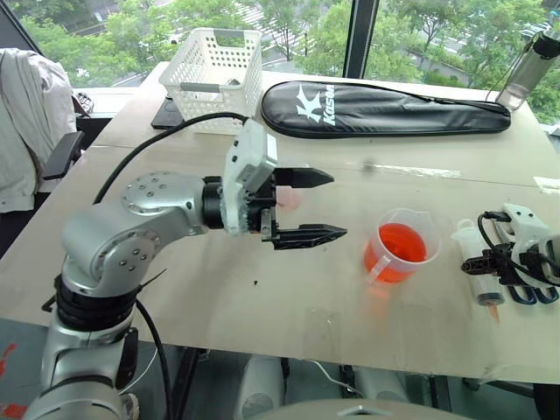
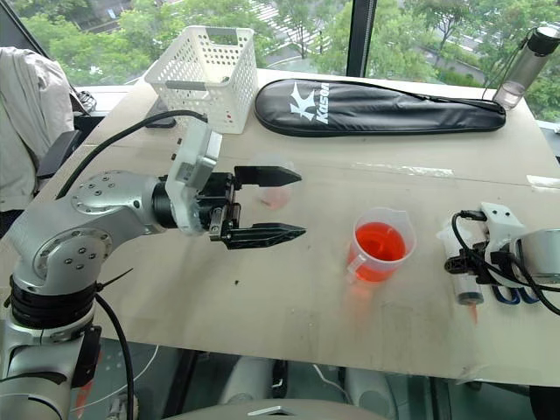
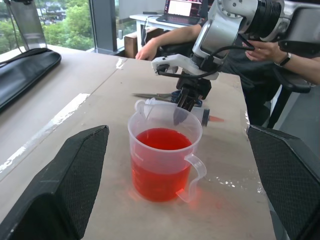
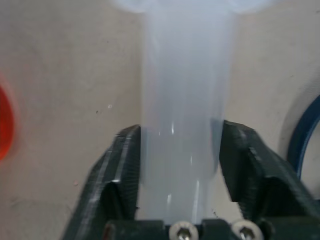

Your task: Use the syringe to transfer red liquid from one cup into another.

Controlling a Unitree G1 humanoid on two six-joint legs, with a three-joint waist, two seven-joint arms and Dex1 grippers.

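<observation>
I want my right gripper (image 4: pixel 180 165), its fingers straddling the syringe (image 4: pixel 182 100) barrel on the table right of the measuring cup (image 1: pixel 401 252), to clamp squarely before lifting, left gripper (image 1: pixel 306 207) standing wide apart.

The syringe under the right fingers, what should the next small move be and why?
Probably close the right gripper on the syringe and lift it. Its fingers flank the barrel, which lies flat on the table beside the measuring cup of red liquid, so nothing can be drawn up yet.
</observation>
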